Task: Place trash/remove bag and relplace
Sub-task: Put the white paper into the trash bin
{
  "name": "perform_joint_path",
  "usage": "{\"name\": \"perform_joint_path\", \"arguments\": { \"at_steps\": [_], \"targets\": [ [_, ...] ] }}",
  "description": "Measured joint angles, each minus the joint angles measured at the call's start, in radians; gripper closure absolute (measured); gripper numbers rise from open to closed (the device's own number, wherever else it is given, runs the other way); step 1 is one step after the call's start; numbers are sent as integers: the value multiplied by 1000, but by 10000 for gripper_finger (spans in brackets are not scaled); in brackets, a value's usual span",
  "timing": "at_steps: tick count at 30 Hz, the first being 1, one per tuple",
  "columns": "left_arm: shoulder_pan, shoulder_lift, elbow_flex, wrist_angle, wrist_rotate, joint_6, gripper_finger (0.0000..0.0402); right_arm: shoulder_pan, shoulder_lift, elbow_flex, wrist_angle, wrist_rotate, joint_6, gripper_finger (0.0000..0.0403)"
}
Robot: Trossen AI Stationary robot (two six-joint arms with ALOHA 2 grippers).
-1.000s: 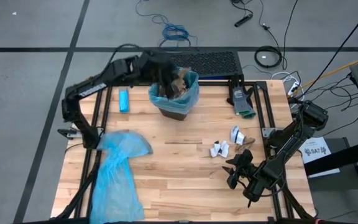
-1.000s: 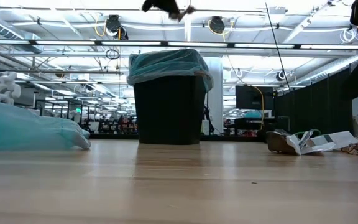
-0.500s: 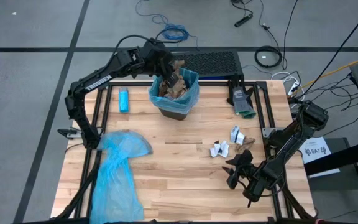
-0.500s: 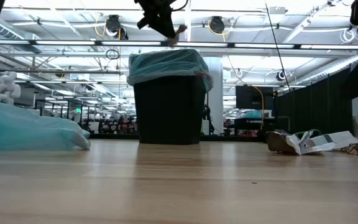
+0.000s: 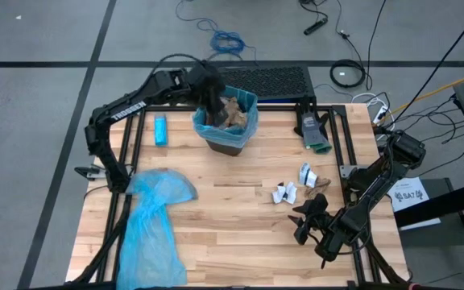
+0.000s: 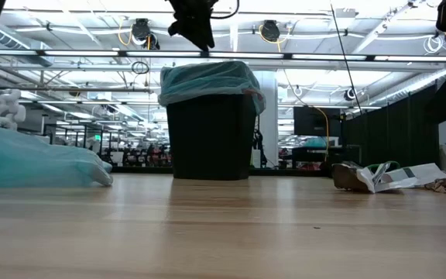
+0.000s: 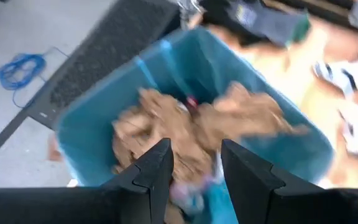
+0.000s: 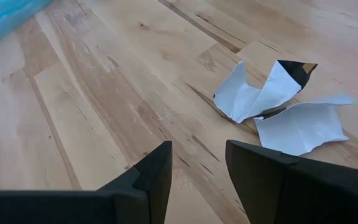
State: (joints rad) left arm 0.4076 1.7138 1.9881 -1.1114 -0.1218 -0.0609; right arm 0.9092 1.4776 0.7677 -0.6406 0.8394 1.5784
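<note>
The black bin (image 5: 225, 129) with its light-blue bag liner (image 6: 207, 81) stands at the table's far middle. Brown paper wads (image 7: 197, 121) of trash lie in it below the rim. My left gripper (image 7: 194, 158) hovers open just above the bin's mouth (image 5: 213, 95), with nothing between its fingers. More trash lies on the table's right part: white scraps (image 5: 284, 193) and a brown wad (image 5: 321, 184). My right gripper (image 8: 197, 162) stands open low over the bare wood near the table's front right (image 5: 306, 216), short of a white scrap (image 8: 272, 102).
A loose light-blue bag (image 5: 155, 213) lies crumpled on the table's left front part. A small blue oblong (image 5: 160, 130) lies left of the bin. A dark object with a green end (image 5: 312, 131) lies at the far right. Bare wood spreads across the middle.
My left gripper has come down a little over the bin's mouth and opened. The brown scrap it held at its fingertips has dropped into the bin. The gripper has then drawn slightly toward the table's left.
</note>
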Motion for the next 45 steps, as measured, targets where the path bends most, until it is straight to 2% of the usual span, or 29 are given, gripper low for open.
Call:
{"name": "perform_joint_path", "arguments": {
  "at_steps": [3, 9, 13, 16, 20, 26, 30, 35, 37, 42, 45],
  "targets": [
    [-56, 0, 0, -54, 0, 59, 260, 0, 0, 0, -4, -1, 0, 261],
    [-198, -8, -2, -52, -11, 50, 260, 0, 0, 0, -8, -2, 6, 261],
    [-293, -82, -89, -5, -79, 35, 260, 3, 0, 0, 3, -9, 22, 261],
    [-355, -176, -234, 44, -149, -15, 260, 3, 0, 0, 18, -10, 23, 261],
    [-435, -353, -519, 199, -209, -113, 260, 3, 0, 0, 34, -10, 24, 261],
    [-553, -602, -982, 526, -209, -240, 260, 3, 0, 0, 39, -6, 26, 261],
    [-598, -706, -1216, 718, -203, -275, 260, -24, 0, 0, 35, -1, 19, 261],
    [-602, -740, -1375, 894, -167, -262, 260, -151, 0, 0, 24, -15, -175, 261],
    [-596, -740, -1389, 891, -167, -244, 260, -225, 0, 9, 25, -80, -307, 261],
    [-584, -724, -1392, 883, -194, -162, 260, -444, 0, 25, 22, -321, -580, 261],
    [-585, -721, -1392, 885, -195, -109, 260, -545, 0, 29, 21, -387, -720, 261]
  ]
}}
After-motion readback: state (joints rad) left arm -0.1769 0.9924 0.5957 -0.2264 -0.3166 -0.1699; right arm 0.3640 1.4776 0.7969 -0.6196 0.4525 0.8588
